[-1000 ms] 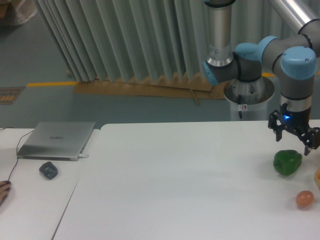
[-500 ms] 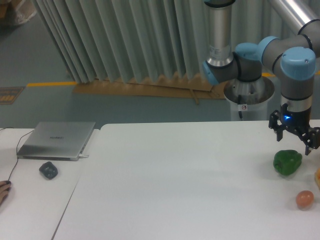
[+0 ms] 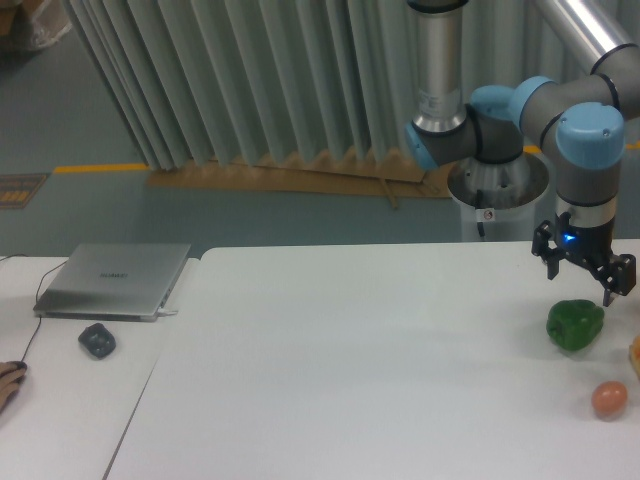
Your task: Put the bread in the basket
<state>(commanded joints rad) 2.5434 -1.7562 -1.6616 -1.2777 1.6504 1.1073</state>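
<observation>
You've got a white worktop (image 3: 380,360) filling the lower frame, w/ a seam splitting a narrower left panel from the wide right one. The end effector (image 3: 583,276) hangs at the far right, just above and behind the green bell pepper (image 3: 575,324), fingers spread apart and holding nothing. The bread (image 3: 635,355) shows only as a golden-orange sliver at the right edge, resting on the worktop just right of the pepper and cut off by the frame. A small orange-pink ball (image 3: 609,398) sits near the front right, below the pepper and apart from it. On the left panel you see a closed silver laptop (image 3: 113,280) w/ a cable running off it, and a dark grey lump (image 3: 97,340) just in front of it. A bit of a hand (image 3: 10,382) pokes in at the left edge. Behind the worktop: grey-green floor w/ a yellow line (image 3: 100,167), a pleated grey curtain (image 3: 250,80) across the back, a strip of brown cardboard (image 3: 300,178) along its foot. The arm's base (image 3: 497,185) stands behind the worktop's right side.
</observation>
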